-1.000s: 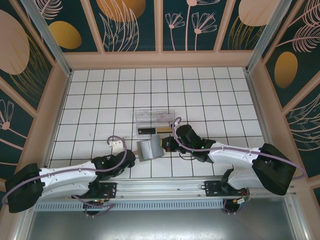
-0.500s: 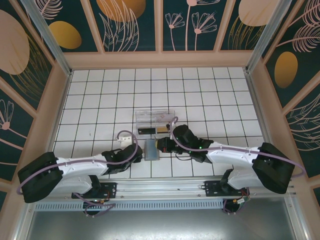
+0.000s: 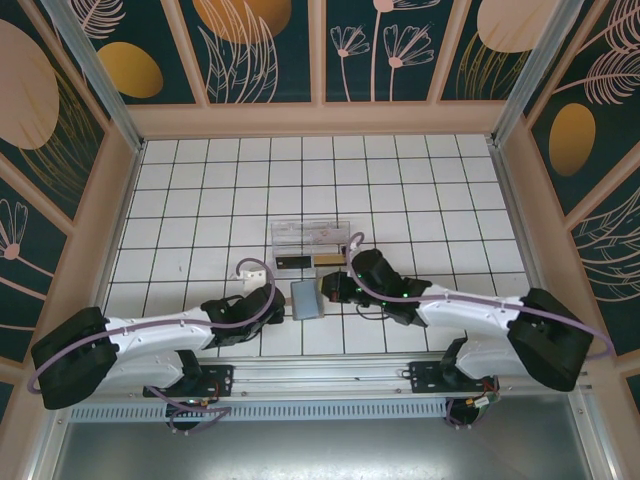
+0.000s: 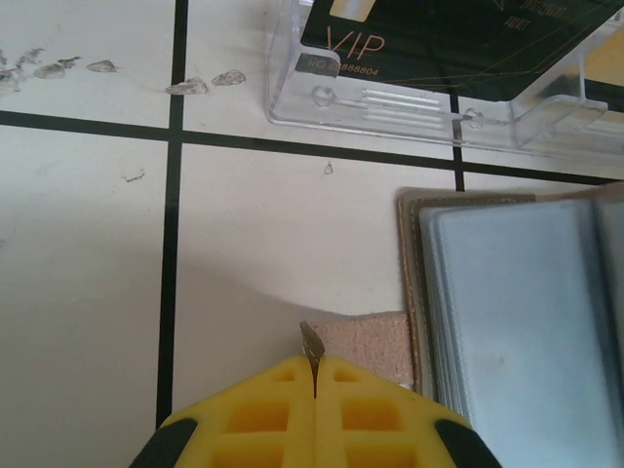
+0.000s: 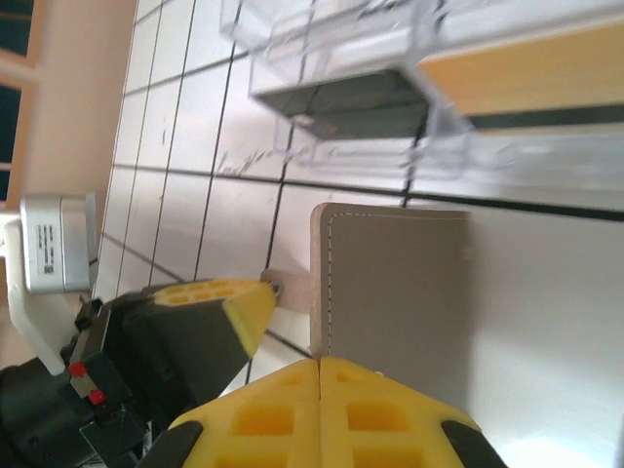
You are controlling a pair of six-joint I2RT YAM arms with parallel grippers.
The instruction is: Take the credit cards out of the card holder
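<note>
1. The white-tiled bench (image 3: 200,180) carries everything, and its black grout lines run under the things near its front edge.
2. The left arm (image 3: 150,340) lies low along the front and reaches right toward the middle.
3. The right arm (image 3: 470,312) lies the same way on the other side and reaches left, so the two meet at the card holder.
4. A clear tray (image 3: 310,238) sits on the bench just beyond the card holder, with a narrow strip of tile between them.
5. The card holder (image 3: 306,299) rests on the bench between the two arms' tips. The left wrist view shows layered pale blue-grey sheets (image 4: 517,322) inside a tan border. The right wrist view shows a grey stitched outer face (image 5: 390,283).
6. The left jaws are pressed together, yellow fingertips (image 4: 263,409) meeting in a seam at the holder's left edge. A thin sliver sticks out of that seam, but I cannot tell whether it is gripped.
7. The right jaws are also pressed together, fingertips (image 5: 380,409) at the near edge of the grey face. I cannot tell whether they nip it.
8. A dark card (image 4: 439,39) marked "VIP" lies inside the tray.
9. A tan card (image 5: 526,73) lies beside it in the tray.
10. A small tan tab (image 4: 375,341) juts from the holder's left edge, touching the left fingertips.
</note>
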